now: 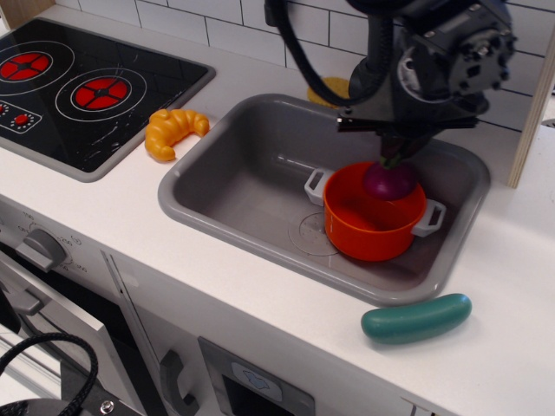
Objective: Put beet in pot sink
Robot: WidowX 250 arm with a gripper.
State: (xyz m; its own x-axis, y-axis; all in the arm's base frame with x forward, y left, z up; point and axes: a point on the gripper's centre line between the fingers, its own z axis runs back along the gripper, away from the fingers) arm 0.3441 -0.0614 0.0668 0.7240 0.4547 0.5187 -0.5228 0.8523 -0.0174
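The dark magenta beet (389,181) hangs by its green stalks from my gripper (395,156), which is shut on the stalks. The beet is held over the back right part of the orange pot's (371,227) opening, about level with the rim. The pot, with two light grey side handles, stands in the right half of the grey sink (251,186), next to the circular drain mark. My arm reaches in from the top of the view and hides the tap behind the sink.
A yellow croissant toy (172,131) lies on the counter left of the sink. A teal cucumber toy (416,318) lies on the counter in front of the sink's right corner. The black stovetop (78,87) is at the far left. A yellow object (329,89) sits behind the sink.
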